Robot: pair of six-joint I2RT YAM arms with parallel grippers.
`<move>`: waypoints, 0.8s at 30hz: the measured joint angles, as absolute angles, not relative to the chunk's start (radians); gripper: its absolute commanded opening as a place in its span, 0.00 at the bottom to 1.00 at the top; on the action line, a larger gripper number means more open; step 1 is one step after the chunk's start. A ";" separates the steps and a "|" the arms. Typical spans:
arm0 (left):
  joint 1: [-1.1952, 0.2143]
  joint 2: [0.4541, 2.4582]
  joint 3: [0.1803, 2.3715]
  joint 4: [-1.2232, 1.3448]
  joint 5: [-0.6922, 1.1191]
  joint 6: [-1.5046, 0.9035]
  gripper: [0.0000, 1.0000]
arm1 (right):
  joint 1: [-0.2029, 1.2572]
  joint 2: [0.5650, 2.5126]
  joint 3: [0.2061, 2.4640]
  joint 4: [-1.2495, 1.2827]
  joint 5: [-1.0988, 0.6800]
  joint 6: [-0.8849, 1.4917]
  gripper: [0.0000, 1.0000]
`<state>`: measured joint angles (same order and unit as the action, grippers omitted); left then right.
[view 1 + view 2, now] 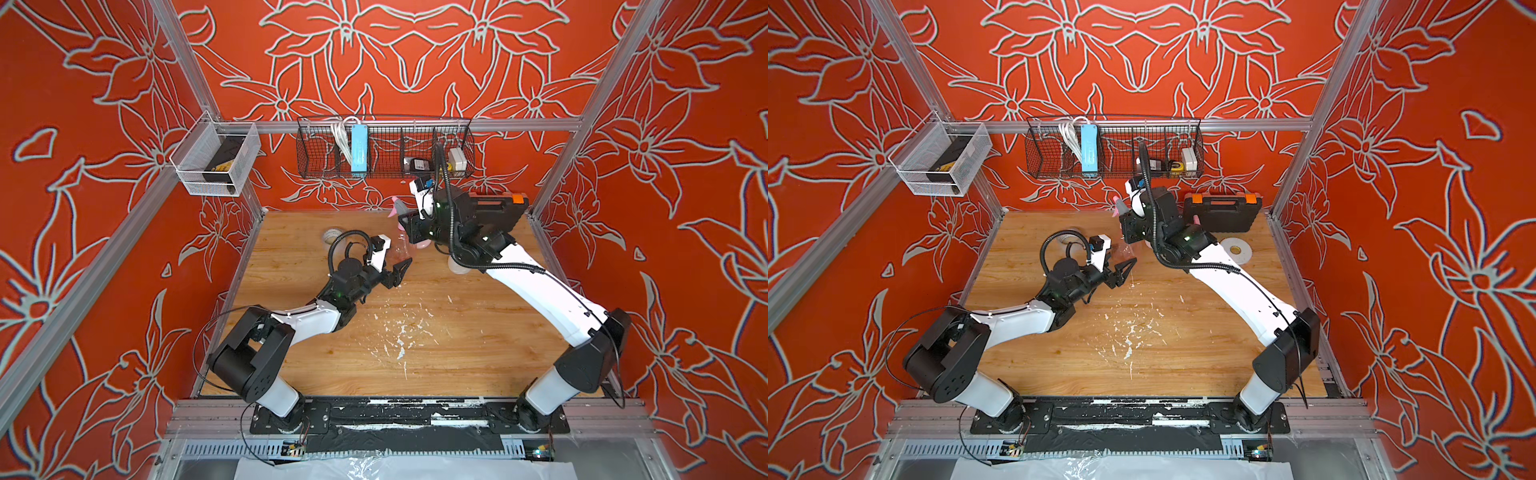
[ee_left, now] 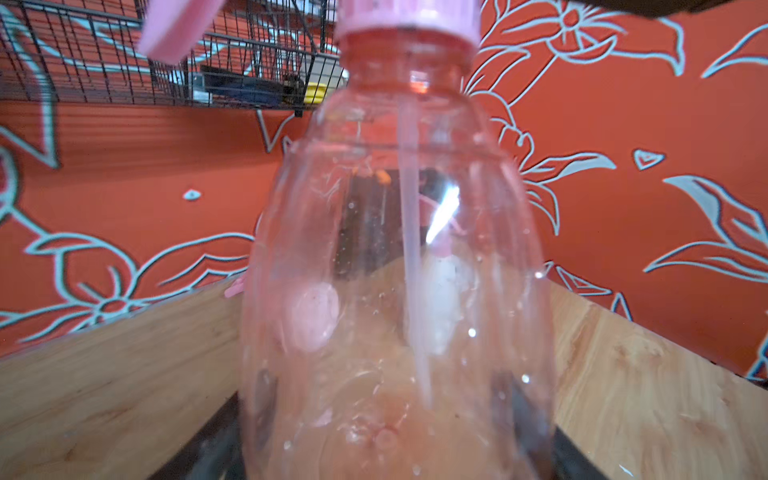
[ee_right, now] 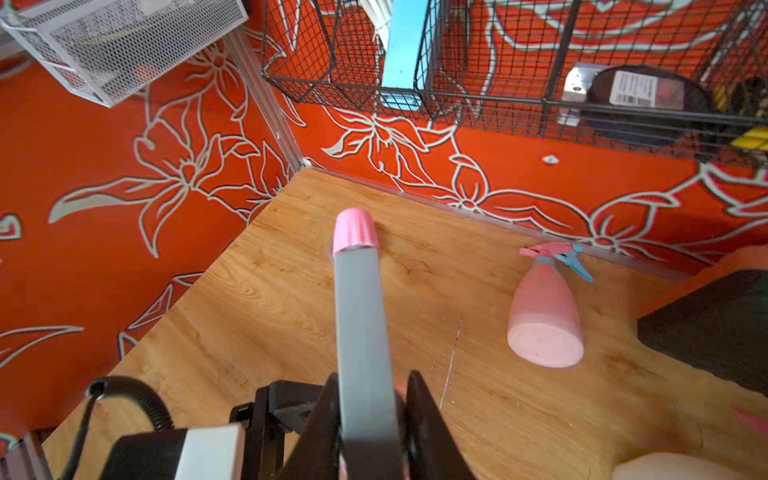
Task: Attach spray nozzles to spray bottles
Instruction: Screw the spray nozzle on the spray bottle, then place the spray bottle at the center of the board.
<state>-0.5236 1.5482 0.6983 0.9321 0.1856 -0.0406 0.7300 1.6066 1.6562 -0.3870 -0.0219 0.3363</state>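
A clear, slightly pink spray bottle (image 2: 395, 270) stands upright between the fingers (image 2: 266, 399) of my left gripper (image 2: 386, 415), which is shut on its lower body. In both top views that bottle (image 1: 403, 249) (image 1: 1123, 251) is near the table's back middle. A pink-and-grey spray nozzle (image 3: 359, 316) is clamped in my right gripper (image 3: 370, 407). Its pink collar (image 2: 409, 20) sits on the bottle's neck, with the dip tube (image 2: 411, 249) inside. A pink bottle (image 3: 544, 316) lies on the table wearing a pink-and-blue nozzle (image 3: 557, 253). A cream bottle (image 1: 459, 266) is partly hidden under the right arm.
A black and orange tool case (image 1: 1223, 212) sits at the back right, with a white tape roll (image 1: 1237, 249) in front of it. Another tape roll (image 1: 334, 237) lies behind the left arm. A black wire basket (image 1: 386, 149) and a white mesh basket (image 1: 216, 160) hang on the frame.
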 measured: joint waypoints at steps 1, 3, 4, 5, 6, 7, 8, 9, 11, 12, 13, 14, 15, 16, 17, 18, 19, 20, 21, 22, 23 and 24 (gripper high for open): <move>-0.532 1.548 0.688 0.936 0.171 -0.036 0.54 | 0.734 1.593 1.626 -0.373 -0.012 0.346 0.00; -0.542 1.548 0.668 0.941 0.166 -0.031 0.63 | 0.739 1.566 1.570 -0.345 0.004 0.355 0.00; -0.546 1.548 0.658 0.947 0.167 -0.029 0.68 | 0.741 1.552 1.545 -0.331 0.010 0.358 0.00; -0.550 1.548 0.645 0.958 0.173 -0.026 0.75 | 0.745 1.534 1.515 -0.320 0.020 0.360 0.00; -0.554 1.548 0.633 0.968 0.183 -0.023 0.81 | 0.749 1.514 1.485 -0.310 0.031 0.362 0.00; -0.556 1.549 0.625 0.978 0.192 -0.021 0.85 | 0.753 1.496 1.462 -0.305 0.040 0.363 0.00; -0.556 1.550 0.618 0.988 0.190 -0.030 0.89 | 0.756 1.475 1.442 -0.308 0.054 0.364 0.00; -0.551 1.554 0.615 0.999 0.187 -0.037 0.96 | 0.759 1.452 1.421 -0.313 0.064 0.363 0.00; -0.540 1.563 0.614 1.034 0.182 -0.057 0.98 | 0.762 1.412 1.396 -0.338 0.090 0.361 0.00; -0.535 1.564 0.614 1.052 0.182 -0.064 0.98 | 0.764 1.396 1.386 -0.353 0.107 0.359 0.00; -0.533 1.565 0.614 1.067 0.184 -0.068 0.98 | 0.765 1.384 1.379 -0.362 0.121 0.357 0.00; -0.532 1.567 0.614 1.081 0.186 -0.071 0.98 | 0.764 1.371 1.373 -0.374 0.143 0.354 0.00; -0.533 1.569 0.614 1.093 0.186 -0.072 0.98 | 0.759 1.360 1.367 -0.387 0.161 0.352 0.00; -0.533 1.571 0.614 1.101 0.186 -0.072 0.98 | 0.754 1.350 1.359 -0.395 0.173 0.350 0.00; -0.533 1.575 0.612 1.109 0.187 -0.072 0.98 | 0.746 1.338 1.349 -0.406 0.187 0.349 0.00; -0.533 1.578 0.611 1.112 0.187 -0.071 0.98 | 0.737 1.327 1.337 -0.418 0.200 0.347 0.00; -0.533 1.580 0.609 1.112 0.186 -0.070 0.98 | 0.728 1.314 1.323 -0.429 0.215 0.346 0.00; -0.533 1.581 0.608 1.108 0.181 -0.067 0.98 | 0.715 1.297 1.302 -0.440 0.231 0.345 0.00; -0.533 1.582 0.607 1.099 0.173 -0.066 0.98 | 0.699 1.275 1.276 -0.446 0.244 0.345 0.00; -0.533 1.583 0.607 1.091 0.157 -0.065 0.98 | 0.682 1.255 1.250 -0.453 0.254 0.345 0.00; -0.533 1.583 0.607 1.082 0.136 -0.064 0.98 | 0.655 1.226 1.214 -0.461 0.264 0.346 0.00; -0.533 1.584 0.607 1.076 0.112 -0.065 0.98 | 0.620 1.193 1.172 -0.464 0.276 0.348 0.00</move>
